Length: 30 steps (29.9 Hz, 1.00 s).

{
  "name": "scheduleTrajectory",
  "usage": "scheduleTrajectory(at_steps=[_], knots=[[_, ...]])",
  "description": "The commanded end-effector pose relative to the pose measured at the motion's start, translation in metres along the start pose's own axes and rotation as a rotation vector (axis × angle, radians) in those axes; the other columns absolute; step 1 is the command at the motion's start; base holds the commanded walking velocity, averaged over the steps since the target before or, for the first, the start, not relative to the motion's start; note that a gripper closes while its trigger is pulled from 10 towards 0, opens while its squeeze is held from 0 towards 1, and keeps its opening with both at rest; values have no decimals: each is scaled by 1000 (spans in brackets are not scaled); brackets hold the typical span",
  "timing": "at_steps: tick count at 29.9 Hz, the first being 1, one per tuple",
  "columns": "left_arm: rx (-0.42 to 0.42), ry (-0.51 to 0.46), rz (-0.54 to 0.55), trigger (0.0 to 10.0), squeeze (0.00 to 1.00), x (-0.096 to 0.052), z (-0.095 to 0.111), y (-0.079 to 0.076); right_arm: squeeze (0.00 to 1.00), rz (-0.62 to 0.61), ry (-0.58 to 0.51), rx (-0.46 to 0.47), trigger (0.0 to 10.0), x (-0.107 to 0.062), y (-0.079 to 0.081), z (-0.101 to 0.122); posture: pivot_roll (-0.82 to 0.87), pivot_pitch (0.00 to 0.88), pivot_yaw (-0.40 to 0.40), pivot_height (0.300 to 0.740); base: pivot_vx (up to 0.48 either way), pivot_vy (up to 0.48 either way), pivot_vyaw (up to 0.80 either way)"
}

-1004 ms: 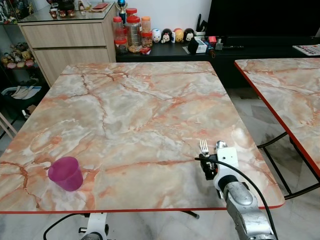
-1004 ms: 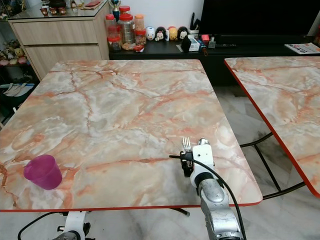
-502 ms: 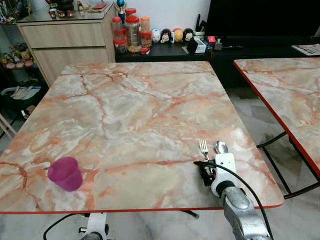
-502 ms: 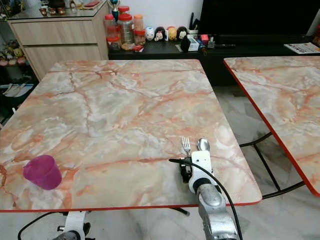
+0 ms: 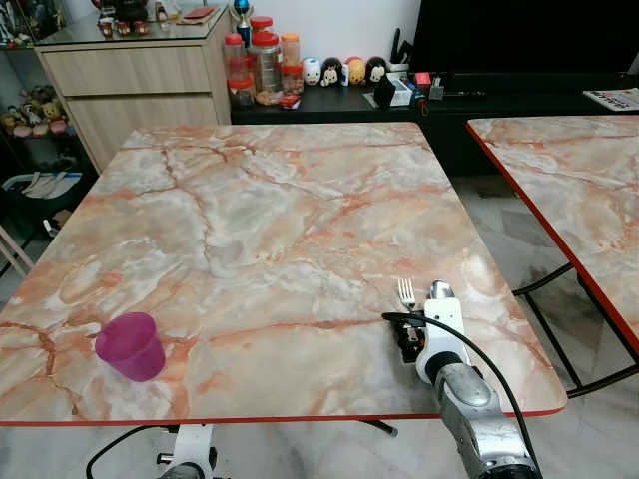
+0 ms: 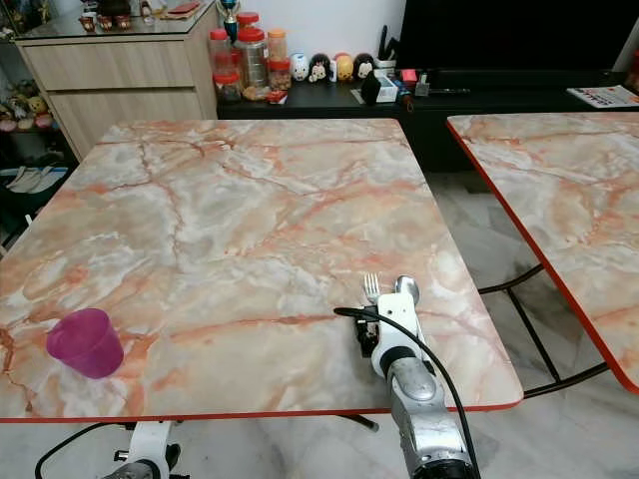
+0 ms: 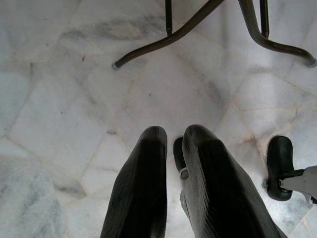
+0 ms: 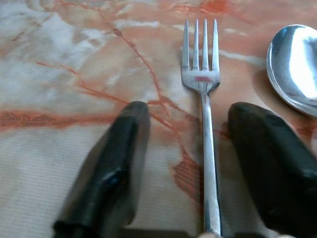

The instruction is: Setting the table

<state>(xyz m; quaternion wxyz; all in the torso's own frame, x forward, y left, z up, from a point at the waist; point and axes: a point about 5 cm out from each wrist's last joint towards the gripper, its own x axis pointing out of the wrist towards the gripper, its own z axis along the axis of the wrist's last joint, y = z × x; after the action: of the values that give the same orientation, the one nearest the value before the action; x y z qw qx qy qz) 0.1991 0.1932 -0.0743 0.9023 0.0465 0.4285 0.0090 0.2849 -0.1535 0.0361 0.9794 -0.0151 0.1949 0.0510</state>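
Right wrist view is showing the right gripper (image 8: 188,148) sitting low over the marble table (image 5: 270,220) with its two black fingers (image 8: 106,173) spread wide and grasping nothing. Between those fingers the fork (image 8: 203,99) is lying flat on the table, tines pointing away from the wrist, closer to one finger than the other, and whether it is touching that finger cannot be told. Just beside the fork, the bowl of a spoon (image 8: 294,67) is resting on the table, outside the spread fingers. From the head camera, fork and spoon are lying side by side near the table's near right corner, the spoon on the outer side. Well apart from the fork, a purple cup (image 5: 131,345) is standing upright near the table's near left corner. Off to the left of the fork, the left gripper (image 7: 168,183) is hanging over the tiled floor (image 7: 59,89) below the table, its fingers nearly together and holding nothing.
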Motion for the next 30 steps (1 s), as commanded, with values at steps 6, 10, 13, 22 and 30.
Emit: scheduleTrajectory(at_steps=[6, 10, 13, 22, 30], knots=[[18, 14, -12, 10000, 0, 0, 0, 1, 0, -6, -9, 4, 0, 1, -3, 2, -7, 0, 3, 740, 0, 0, 0], [19, 20, -27, 10000, 0, 0, -2, -2, 0, -10, -4, 2, 0, 1, -4, 0, -8, 0, 3, 740, 0, 0, 0], [22, 22, -33, 10000, 0, 0, -2, -3, 0, -12, -4, 3, 0, 1, -4, -1, -7, 0, 2, 740, 0, 0, 0], [29, 29, -54, 10000, 0, 0, -2, -4, 0, -12, 2, 4, 0, 1, -5, -2, -7, 0, 3, 740, 0, 0, 0], [33, 37, -62, 10000, 0, 0, -5, -6, 0, -10, 4, 6, 0, 1, -4, -3, -7, 0, 3, 740, 0, 0, 0]])
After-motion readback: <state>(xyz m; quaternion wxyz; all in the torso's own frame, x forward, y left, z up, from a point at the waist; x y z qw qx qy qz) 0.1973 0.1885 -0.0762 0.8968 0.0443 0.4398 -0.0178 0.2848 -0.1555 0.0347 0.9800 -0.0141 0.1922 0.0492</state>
